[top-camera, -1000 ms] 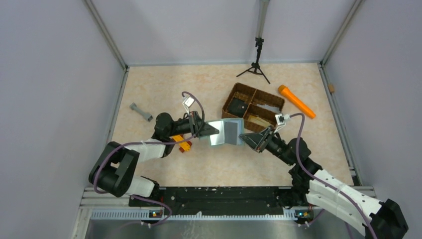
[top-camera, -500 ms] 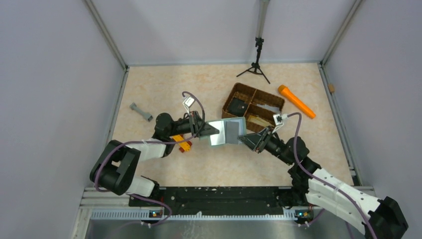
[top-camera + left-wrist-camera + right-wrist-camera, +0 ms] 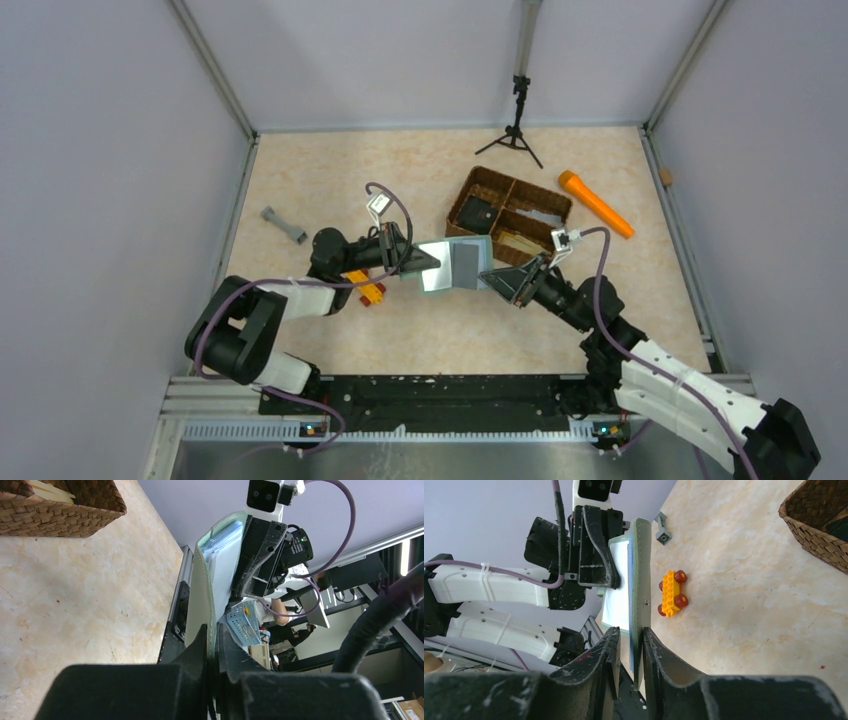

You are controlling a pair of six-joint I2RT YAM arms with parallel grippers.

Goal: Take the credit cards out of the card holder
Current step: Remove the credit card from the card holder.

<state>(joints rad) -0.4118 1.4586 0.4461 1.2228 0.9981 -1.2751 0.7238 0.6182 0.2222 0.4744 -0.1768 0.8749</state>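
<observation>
Sage card holder [image 3: 455,265]: open, aloft between your arms.
Left pincer [image 3: 212,630]: pinching its flap.
Right pincer [image 3: 630,632]: astride its other edge; grip unclear.

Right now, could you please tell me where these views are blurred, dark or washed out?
Top external: evenly lit, soft shadows, though the card holder looks pale and washed inside. Left wrist: the left gripper is a dark, out-of-focus mass; the holder's edge is crisp. Right wrist: the right gripper blurs in the foreground, while the yellow toy car is sharp.
</observation>
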